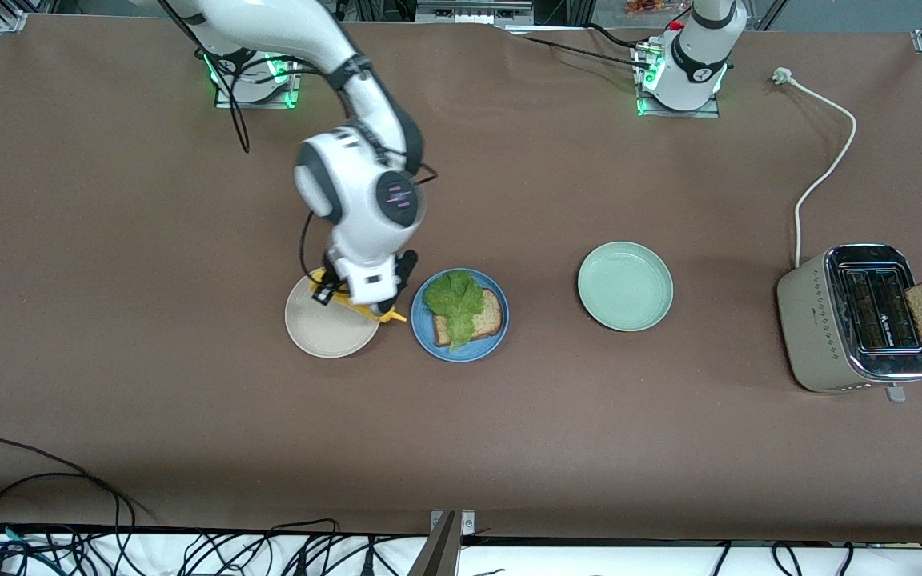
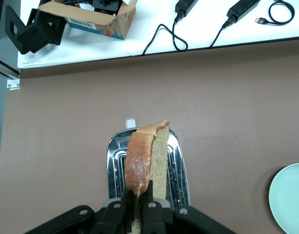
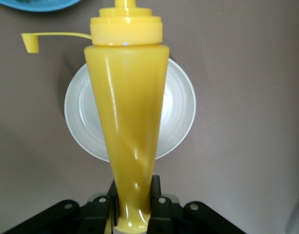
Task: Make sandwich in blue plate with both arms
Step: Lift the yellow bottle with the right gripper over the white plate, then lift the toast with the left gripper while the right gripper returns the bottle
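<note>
Right pincer [image 1: 353, 300] hangs over the beige plate [image 1: 325, 332] in the front view, clenched on a yellow sauce bottle [image 1: 365, 308]. Just beside that plate, toward the left arm's end of the surface [image 1: 189, 240], the blue plate [image 1: 437, 348] carries one bread slice [image 1: 487, 316] with a lettuce leaf [image 1: 454, 300] on it. A pale green plate [image 1: 625, 286] lies farther toward the left arm's end, and then the toaster [image 1: 809, 320].

From the left wrist view, the left pincer [image 2: 137, 202] is clenched on a second bread slice [image 2: 148, 156], edge-up over the toaster slots [image 2: 174, 165].

From the right wrist view, the bottle's open cap [image 3: 29, 41] hangs to the side, and the bottle covers the middle of the beige plate.
</note>
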You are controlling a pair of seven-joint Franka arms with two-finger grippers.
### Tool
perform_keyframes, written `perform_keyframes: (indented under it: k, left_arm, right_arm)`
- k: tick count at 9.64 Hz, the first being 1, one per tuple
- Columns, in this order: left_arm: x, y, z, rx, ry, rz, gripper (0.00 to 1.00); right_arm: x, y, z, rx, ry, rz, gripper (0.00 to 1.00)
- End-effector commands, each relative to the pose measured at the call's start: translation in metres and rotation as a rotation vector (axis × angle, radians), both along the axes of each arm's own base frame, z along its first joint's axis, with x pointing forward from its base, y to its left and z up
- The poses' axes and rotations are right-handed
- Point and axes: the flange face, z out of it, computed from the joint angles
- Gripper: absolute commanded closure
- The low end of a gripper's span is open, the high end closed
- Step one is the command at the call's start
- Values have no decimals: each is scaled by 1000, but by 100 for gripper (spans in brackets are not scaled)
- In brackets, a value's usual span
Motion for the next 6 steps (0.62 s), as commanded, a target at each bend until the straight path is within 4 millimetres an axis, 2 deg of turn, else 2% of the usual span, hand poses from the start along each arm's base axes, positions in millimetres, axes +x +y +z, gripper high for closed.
perform_keyframes:
  k: [1, 2, 3, 6]
  left_arm:
    - [-6, -12, 20, -20, -18, -36, 100]
    - [-4, -24, 19, -28, -7, -56, 100]
    - [-5, -29, 19, -40, 9, -55, 100]
    - [2, -69, 13, -56, 49, -126, 100]
  right_arm:
    - [33, -85, 60, 351, 135, -31, 100]
    - [42, -109, 66, 432, 158, -31, 100]
    - [53, -145, 66, 562, 207, -42, 100]
    - [74, -245, 60, 880, 280, -39, 100]
